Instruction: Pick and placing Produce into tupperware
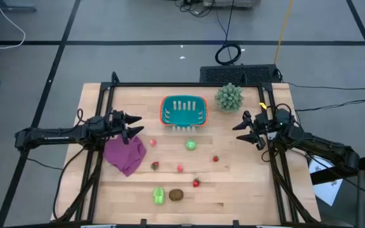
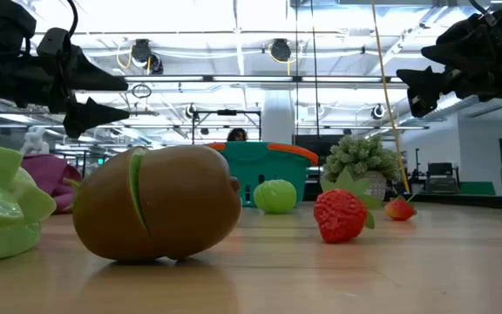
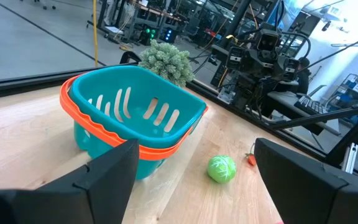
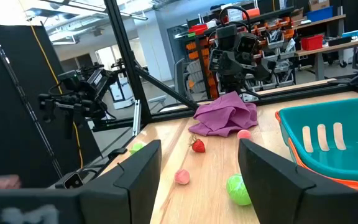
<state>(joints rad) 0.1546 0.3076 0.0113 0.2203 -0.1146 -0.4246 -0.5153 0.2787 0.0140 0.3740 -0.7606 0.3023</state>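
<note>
Ahead of the left claw (image 1: 137, 125), tupperware (image 1: 184, 111) sits apart

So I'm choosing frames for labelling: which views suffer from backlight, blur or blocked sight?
Low view: bright ceiling lights turn both arms to silhouettes, and the brown oval looms large and blocks part of the teal basket. High view: even light, soft shadows, tiny produce. Left wrist view: its own fingers are blurred, the basket sharp. Right wrist view: the purple cloth is clear.
</note>
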